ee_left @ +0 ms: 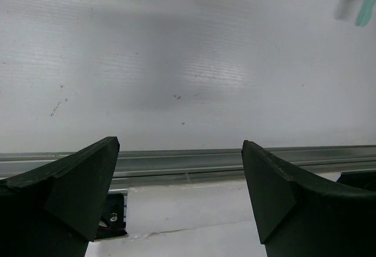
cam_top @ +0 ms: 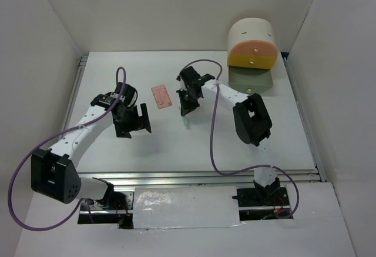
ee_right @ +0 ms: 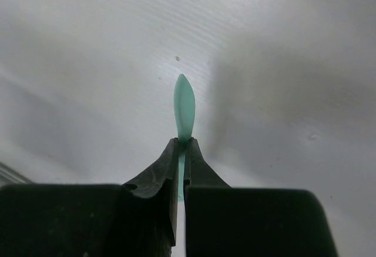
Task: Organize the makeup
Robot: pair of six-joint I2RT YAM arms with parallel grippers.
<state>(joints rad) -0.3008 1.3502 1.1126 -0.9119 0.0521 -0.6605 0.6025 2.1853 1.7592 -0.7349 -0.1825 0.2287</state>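
Observation:
My right gripper (ee_right: 183, 143) is shut on a short mint-green stick (ee_right: 184, 105), whose leaf-shaped tip pokes out past the fingertips just above the white table. Seen from the top, the right gripper (cam_top: 185, 111) is mid-table with the mint-green stick (cam_top: 187, 123) below it. A flat pink palette (cam_top: 161, 96) lies just to its left. My left gripper (cam_top: 136, 129) hovers to the left of the palette, open with nothing in it. In the left wrist view the left gripper (ee_left: 180, 146) has its jaws wide apart over bare table, and the mint-green stick (ee_left: 365, 7) shows blurred at the top right.
A round cream drawer unit (cam_top: 252, 33) with peach and yellow fronts stands at the back right, with a grey-green drawer (cam_top: 251, 81) pulled out in front of it. White walls close in both sides. A metal rail (ee_left: 188, 163) runs along the table's near edge.

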